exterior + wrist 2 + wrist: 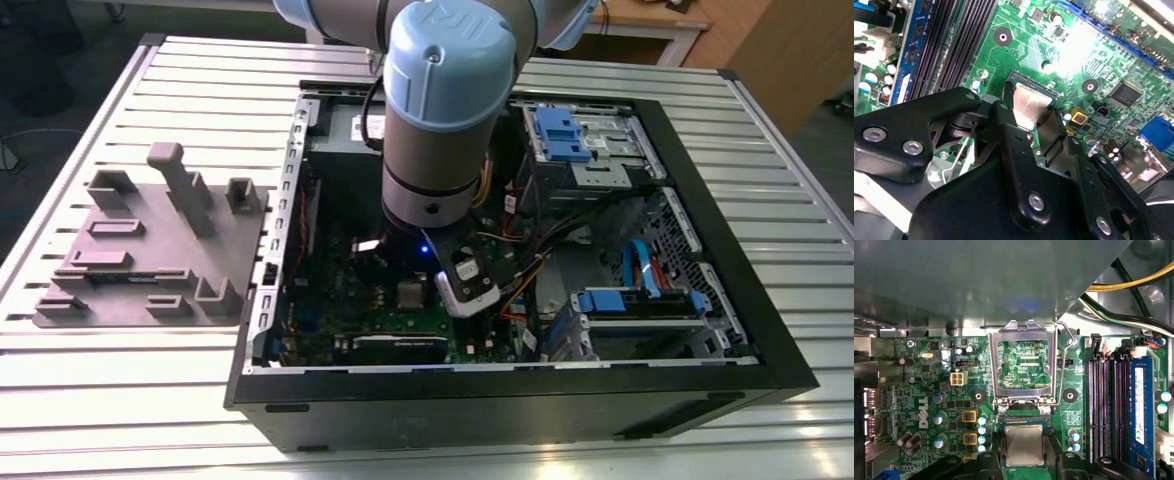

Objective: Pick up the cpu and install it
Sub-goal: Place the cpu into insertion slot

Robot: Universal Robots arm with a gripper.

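Gripping the small, flat, square, silvery-grey cpu (1024,444) by two opposite edges, my black two-fingered gripper (1031,120) holds it low over the green motherboard (919,375). The chip lies just beside the hinge end of the flipped-open square metal socket frame (1022,331). Long black memory slots (1106,405) run alongside that frame.

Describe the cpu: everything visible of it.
The cpu is a small flat square chip with a silvery-grey, faintly reflective metal top and a thin dark rim. It sits top up over the green motherboard, next to the hinged-open metal socket frame. The black gripper grips it, fingers on two opposite edges.
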